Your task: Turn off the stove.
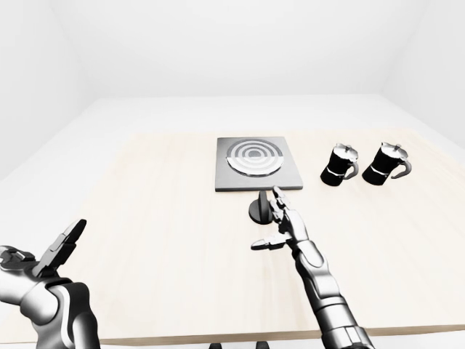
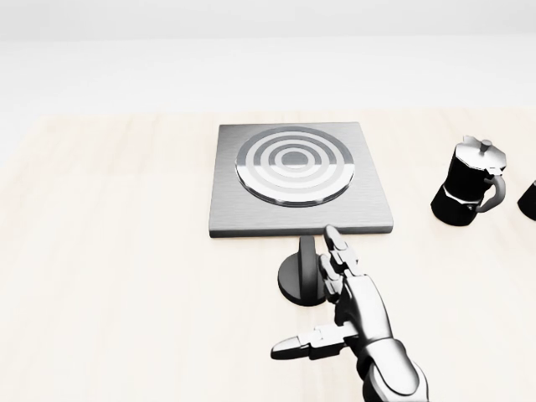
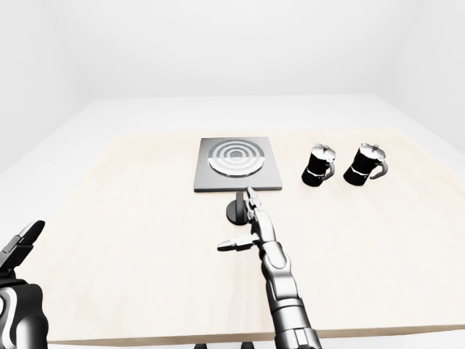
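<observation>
The stove [image 2: 293,172] is a grey square plate with a ringed silver burner, lying on the pale wooden table [image 2: 109,251] at the middle of the head view. Its black knob [image 2: 301,272], a round base with an upright handle, stands just below the plate's lower edge. My right hand [image 2: 322,293] is open. Its straight fingers [image 2: 339,255] lie along the knob's right side, touching or almost touching it, and the thumb sticks out to the left below the knob. My left hand [image 1: 59,249] is open and empty at the lower left of the left-eye view, far from the stove.
Two black moka pots [image 1: 340,164] [image 1: 386,163] stand on the table to the right of the stove. The table's near edge [image 1: 218,338] runs along the bottom of the left-eye view. White floor and walls surround the table.
</observation>
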Robot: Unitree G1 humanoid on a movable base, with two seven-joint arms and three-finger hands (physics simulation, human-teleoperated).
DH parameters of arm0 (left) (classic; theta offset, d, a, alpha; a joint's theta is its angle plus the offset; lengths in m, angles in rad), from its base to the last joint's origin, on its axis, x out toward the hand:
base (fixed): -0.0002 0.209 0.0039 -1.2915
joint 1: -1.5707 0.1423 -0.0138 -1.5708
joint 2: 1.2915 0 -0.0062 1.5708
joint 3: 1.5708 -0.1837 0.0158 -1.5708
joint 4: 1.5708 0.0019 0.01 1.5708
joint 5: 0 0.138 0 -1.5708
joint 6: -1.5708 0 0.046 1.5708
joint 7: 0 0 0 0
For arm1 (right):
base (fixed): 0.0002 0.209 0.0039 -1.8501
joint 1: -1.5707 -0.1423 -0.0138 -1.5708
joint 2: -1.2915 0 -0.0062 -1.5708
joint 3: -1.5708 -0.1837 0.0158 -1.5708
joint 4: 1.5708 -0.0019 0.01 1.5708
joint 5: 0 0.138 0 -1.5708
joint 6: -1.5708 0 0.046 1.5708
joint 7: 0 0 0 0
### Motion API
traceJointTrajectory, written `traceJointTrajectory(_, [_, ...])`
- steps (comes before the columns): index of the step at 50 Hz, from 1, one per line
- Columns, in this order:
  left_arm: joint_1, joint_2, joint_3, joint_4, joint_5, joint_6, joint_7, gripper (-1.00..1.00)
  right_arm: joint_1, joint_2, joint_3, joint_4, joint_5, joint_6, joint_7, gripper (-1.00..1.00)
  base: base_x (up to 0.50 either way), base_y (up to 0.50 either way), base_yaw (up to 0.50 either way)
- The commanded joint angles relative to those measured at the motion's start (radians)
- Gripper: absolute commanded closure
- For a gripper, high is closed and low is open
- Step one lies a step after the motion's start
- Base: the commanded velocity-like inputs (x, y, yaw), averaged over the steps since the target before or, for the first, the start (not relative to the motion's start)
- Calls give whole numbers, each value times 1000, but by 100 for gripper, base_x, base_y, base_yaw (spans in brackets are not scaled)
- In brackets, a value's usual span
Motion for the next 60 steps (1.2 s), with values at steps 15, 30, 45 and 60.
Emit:
traceJointTrajectory(15, [1,1,3,-7,-3,0,0,-100,42,44,44,60,22,-26,0,-100,0,0,0])
traceJointTrajectory(30, [-1,0,1,-3,0,-6,0,-100,61,83,93,105,9,-26,-4,-100,0,0,0])
traceJointTrajectory(45, [0,1,3,-5,-4,-4,0,-100,-34,104,108,83,-20,31,-19,-100,0,0,1])
traceJointTrajectory(60, [-2,2,0,4,-3,-11,0,-100,-74,146,161,-49,-30,149,-49,-100,0,0,1])
